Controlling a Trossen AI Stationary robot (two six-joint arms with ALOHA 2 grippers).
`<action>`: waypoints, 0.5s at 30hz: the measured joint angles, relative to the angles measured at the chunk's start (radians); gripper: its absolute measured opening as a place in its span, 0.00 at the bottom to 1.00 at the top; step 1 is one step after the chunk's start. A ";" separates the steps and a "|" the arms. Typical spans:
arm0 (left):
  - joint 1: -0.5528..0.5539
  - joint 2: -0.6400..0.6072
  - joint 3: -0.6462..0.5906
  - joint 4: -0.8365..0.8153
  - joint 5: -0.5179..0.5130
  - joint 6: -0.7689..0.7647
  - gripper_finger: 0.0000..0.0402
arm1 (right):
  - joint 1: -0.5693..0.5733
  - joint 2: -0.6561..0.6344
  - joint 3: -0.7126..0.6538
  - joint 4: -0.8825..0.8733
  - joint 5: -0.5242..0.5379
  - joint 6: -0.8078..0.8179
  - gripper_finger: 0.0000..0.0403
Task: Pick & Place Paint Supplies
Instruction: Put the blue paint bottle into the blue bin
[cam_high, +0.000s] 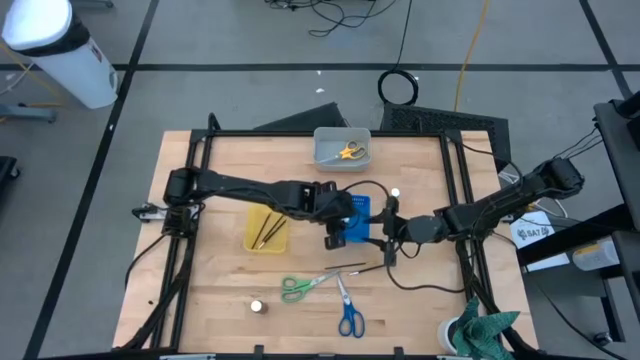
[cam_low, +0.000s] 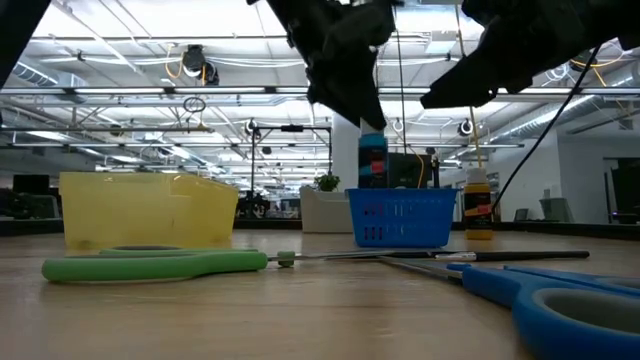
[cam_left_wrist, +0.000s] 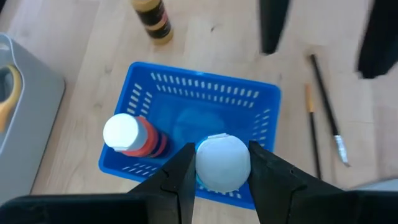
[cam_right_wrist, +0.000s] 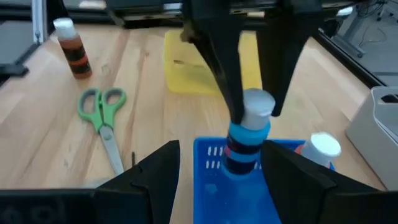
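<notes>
Wooden table (cam_high: 220, 300): left tool (cam_left_wrist: 219, 163) gripping blue bottle (cam_right_wrist: 247, 138) above blue basket (cam_left_wrist: 205, 106); right tool (cam_right_wrist: 219, 167) open.

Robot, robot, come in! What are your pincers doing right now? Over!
Left pincer shut on blue paint bottle, above blue basket. Right pincer open, waiting beside. Red bottle already inside.

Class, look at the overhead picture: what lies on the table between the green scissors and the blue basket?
A thin dark brush lies between the green scissors and the blue basket, seen in the high view.

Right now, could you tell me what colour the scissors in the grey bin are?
Yellow-handled scissors, seen best in the high view.
</notes>
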 joint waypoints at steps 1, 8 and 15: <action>0.002 0.006 -0.001 0.002 0.000 0.000 0.31 | 0.000 0.000 0.000 -0.001 0.000 0.000 0.52; 0.009 0.005 -0.050 0.050 0.036 -0.009 0.31 | 0.008 0.000 0.000 -0.005 -0.001 0.000 0.52; 0.013 0.006 -0.102 0.097 0.047 -0.035 0.31 | 0.007 0.000 0.000 -0.002 0.000 0.000 0.52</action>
